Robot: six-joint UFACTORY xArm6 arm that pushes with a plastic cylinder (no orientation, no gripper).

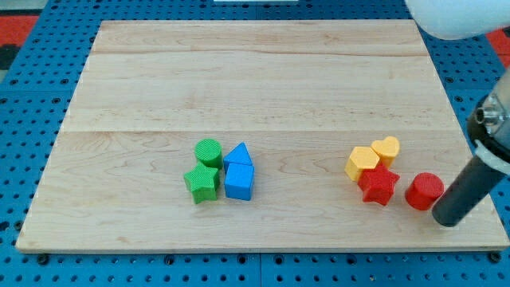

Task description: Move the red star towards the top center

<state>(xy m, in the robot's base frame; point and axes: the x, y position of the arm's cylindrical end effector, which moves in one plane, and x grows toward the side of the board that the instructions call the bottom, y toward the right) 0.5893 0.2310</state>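
Observation:
The red star point(378, 185) lies on the wooden board point(263, 80) at the view's lower right. It touches the yellow hexagon point(361, 163) above and to its left. A yellow heart point(386, 148) sits just above it. A red cylinder point(423, 190) stands to the star's right. My tip point(448, 219) is at the board's lower right, just right of and below the red cylinder, about a block's width away from the red star.
A green cylinder point(208, 151), a green star point(202, 182), a blue triangle point(238, 155) and a blue cube point(239, 181) are clustered at the bottom centre. The board's right edge runs close to my tip.

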